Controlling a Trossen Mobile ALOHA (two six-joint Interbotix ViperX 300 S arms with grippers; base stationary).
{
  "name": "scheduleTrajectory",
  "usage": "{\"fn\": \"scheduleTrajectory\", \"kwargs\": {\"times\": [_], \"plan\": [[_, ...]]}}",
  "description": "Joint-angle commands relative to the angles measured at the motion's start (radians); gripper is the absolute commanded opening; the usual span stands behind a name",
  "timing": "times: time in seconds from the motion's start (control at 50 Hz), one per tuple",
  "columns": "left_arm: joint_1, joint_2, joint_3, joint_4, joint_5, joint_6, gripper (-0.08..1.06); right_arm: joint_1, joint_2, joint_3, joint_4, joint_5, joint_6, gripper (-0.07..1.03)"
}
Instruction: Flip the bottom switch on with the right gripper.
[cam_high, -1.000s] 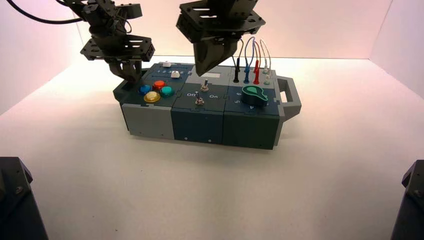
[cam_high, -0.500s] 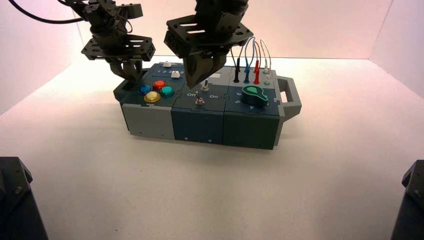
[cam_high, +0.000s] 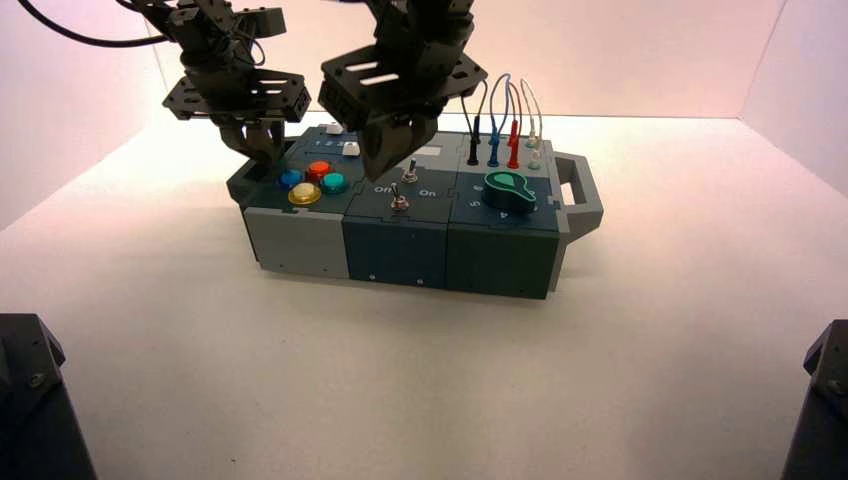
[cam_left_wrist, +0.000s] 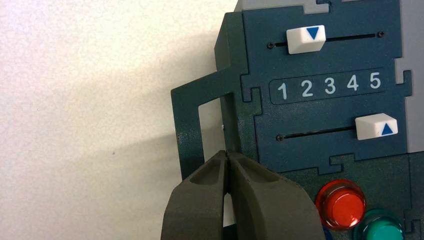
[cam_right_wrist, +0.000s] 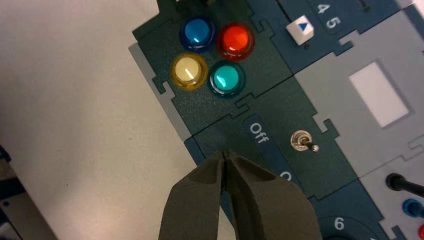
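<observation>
The bottom switch (cam_high: 399, 202), a small metal toggle, sits on the box's (cam_high: 400, 252) dark middle panel below the top switch (cam_high: 409, 172), between the letterings Off and On. My right gripper (cam_high: 383, 170) is shut and empty, with its tips just above the Off side, left of the two switches. In the right wrist view my shut gripper (cam_right_wrist: 225, 155) points at the panel's front edge near Off (cam_right_wrist: 258, 133). The top switch (cam_right_wrist: 301, 141) shows there; the fingers hide the bottom switch. My left gripper (cam_high: 262, 148) is shut and idle at the box's left handle (cam_left_wrist: 200, 100).
Four round buttons, blue, red, yellow and teal (cam_right_wrist: 227, 78), lie left of the switches. Two white sliders (cam_left_wrist: 306, 39) with a 1–5 scale sit behind them. A green knob (cam_high: 508, 186) and several plugged wires (cam_high: 493, 150) stand on the right, and a grey handle (cam_high: 580, 195) at the right end.
My right gripper has moved left and down, from above the grey display panel to just over the Off side of the switch panel. The left gripper has stayed put.
</observation>
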Motion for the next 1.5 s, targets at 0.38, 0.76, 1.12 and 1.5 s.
{"fn": "scheduleTrajectory", "kwargs": {"times": [0.38,0.76,1.12,1.5], "plan": [[0.009,-0.005,-0.012,0.005,0.002,0.003,-0.03,-0.054,0.005,-0.025,-0.031,-0.008,-0.003,-0.02],[0.011,-0.002,-0.015,0.006,0.006,0.003,-0.03,-0.066,0.006,-0.035,-0.041,-0.008,-0.003,-0.02],[0.014,0.0,-0.017,0.006,0.009,0.003,-0.03,-0.063,0.009,-0.049,-0.041,-0.003,-0.003,-0.02],[0.014,0.0,-0.018,0.006,0.011,0.003,-0.03,-0.048,0.021,-0.043,-0.032,0.0,-0.003,-0.02]]}}
